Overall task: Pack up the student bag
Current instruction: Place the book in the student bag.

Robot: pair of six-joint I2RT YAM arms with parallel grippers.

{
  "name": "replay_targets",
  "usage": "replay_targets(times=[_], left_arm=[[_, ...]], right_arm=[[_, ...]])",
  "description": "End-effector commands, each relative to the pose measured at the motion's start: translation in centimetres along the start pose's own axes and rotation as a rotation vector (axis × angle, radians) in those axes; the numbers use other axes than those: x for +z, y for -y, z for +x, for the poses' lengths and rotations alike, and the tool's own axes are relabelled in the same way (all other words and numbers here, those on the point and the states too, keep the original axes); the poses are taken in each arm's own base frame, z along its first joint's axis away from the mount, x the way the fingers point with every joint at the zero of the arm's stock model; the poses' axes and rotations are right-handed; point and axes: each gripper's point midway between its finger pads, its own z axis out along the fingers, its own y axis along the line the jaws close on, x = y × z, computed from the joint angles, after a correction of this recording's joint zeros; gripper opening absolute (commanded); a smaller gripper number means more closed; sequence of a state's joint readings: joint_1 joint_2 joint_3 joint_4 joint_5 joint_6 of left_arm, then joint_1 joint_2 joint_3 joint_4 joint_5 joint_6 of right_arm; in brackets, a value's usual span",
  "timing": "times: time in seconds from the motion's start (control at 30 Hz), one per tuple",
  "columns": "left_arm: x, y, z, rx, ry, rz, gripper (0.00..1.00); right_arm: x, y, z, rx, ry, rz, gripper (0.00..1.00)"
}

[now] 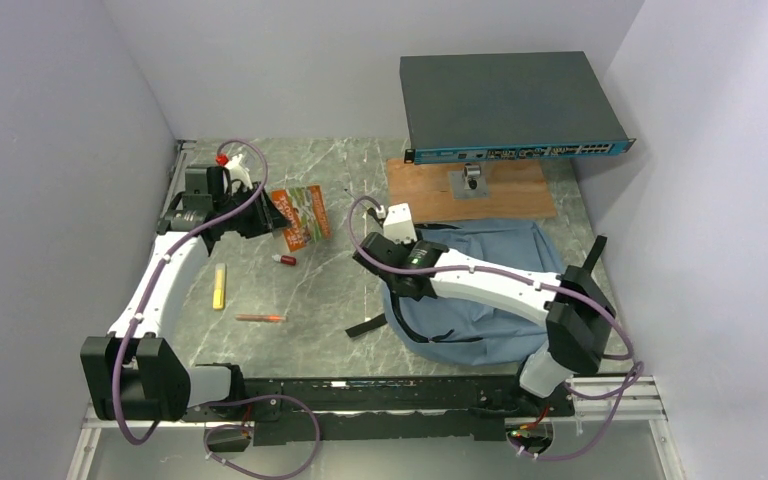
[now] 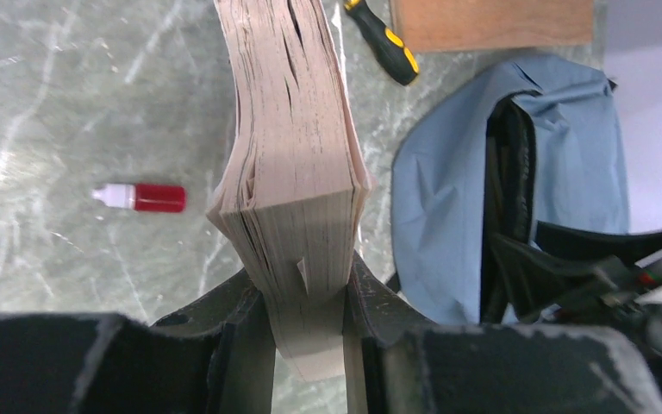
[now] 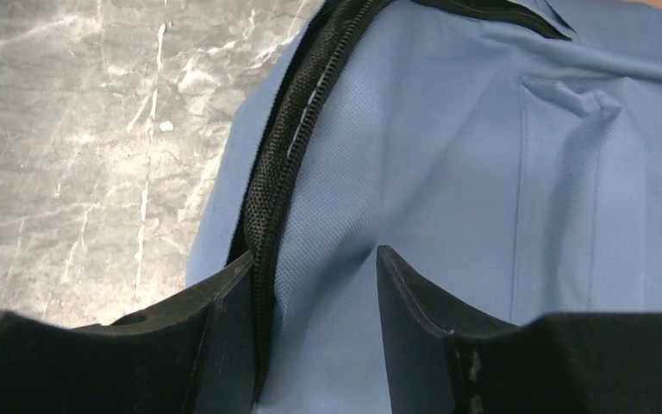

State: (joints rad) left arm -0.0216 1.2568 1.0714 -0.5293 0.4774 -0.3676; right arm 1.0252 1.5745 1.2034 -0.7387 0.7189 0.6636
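Student bag (image 3: 483, 172) fabric sits between the half-parted right jaws — grip unclear — while left jaws clamp a book (image 2: 297, 172).

— Where is the student bag (image 1: 500, 270)?
— On the table (image 1: 340, 170), at three o'clock from its middle, with the board (image 1: 500, 190) just behind it at twelve.
— The book (image 1: 298, 215)?
— At nine from the bag, between the left gripper's (image 2: 306, 297) jaws. The small bottle (image 1: 285, 260) lies at six from it, the pen (image 1: 260, 318) at seven, the marker (image 1: 219, 287) at eight.

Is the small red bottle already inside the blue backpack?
No, the red bottle lies on the table, in front of the book and apart from the backpack.
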Motion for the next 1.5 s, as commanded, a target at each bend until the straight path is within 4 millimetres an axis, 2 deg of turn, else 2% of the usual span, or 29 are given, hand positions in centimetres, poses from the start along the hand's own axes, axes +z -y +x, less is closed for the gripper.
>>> replay_targets(times=[0.0, 0.03, 0.1, 0.13, 0.23, 0.37, 0.47, 0.6, 0.67, 0.9, 0.97, 1.2, 1.47], left_arm=[[-2.1, 4.5, -0.1, -0.028, -0.001, 0.191, 0.00], [-2.5, 5.0, 0.4, -0.036, -0.013, 0.214, 0.00], [-3.1, 5.8, 1.2, -0.032, -0.032, 0.261, 0.00], [-3.4, 6.1, 1.5, -0.022, -0.040, 0.283, 0.00], [-4.0, 7.1, 2.6, 0.005, -0.071, 0.361, 0.00], [-5.2, 9.6, 4.1, -0.039, -0.145, 0.547, 0.00], [-6.5, 10.7, 5.2, -0.067, -0.206, 0.631, 0.00], [-8.1, 12.0, 5.9, -0.070, -0.248, 0.673, 0.00], [-8.5, 13.2, 6.9, -0.081, -0.275, 0.713, 0.00], [-8.3, 16.7, 10.8, -0.114, -0.405, 0.759, 0.00], [-7.8, 17.4, 11.1, -0.111, -0.399, 0.758, 0.00], [-3.8, 19.6, 11.6, -0.178, -0.420, 0.746, 0.00], [0.5, 21.7, 12.7, -0.289, -0.482, 0.826, 0.00]], right_arm=[[1.2, -0.9, -1.0, -0.013, 0.048, -0.001, 0.47], [1.0, -0.8, -1.6, -0.014, 0.056, 0.003, 0.35], [0.1, 0.4, -2.4, -0.017, 0.074, 0.032, 0.04], [-0.5, 0.9, -3.0, -0.019, 0.093, 0.032, 0.00], [-2.7, 1.9, -4.7, -0.059, 0.164, -0.051, 0.00], [-5.4, 1.9, -5.6, -0.165, 0.277, -0.239, 0.00], [-7.2, 2.8, -6.4, -0.131, 0.365, -0.312, 0.00], [-8.1, 3.9, -6.9, -0.026, 0.440, -0.406, 0.00], [-8.3, 4.3, -7.0, 0.019, 0.471, -0.443, 0.00], [-8.4, 6.1, -8.1, 0.143, 0.526, -0.450, 0.00], [-8.8, 6.2, -8.4, 0.157, 0.536, -0.463, 0.00], [-11.1, 5.8, -9.6, 0.185, 0.579, -0.550, 0.00], [-12.0, 5.6, -10.3, 0.259, 0.589, -0.594, 0.00]])
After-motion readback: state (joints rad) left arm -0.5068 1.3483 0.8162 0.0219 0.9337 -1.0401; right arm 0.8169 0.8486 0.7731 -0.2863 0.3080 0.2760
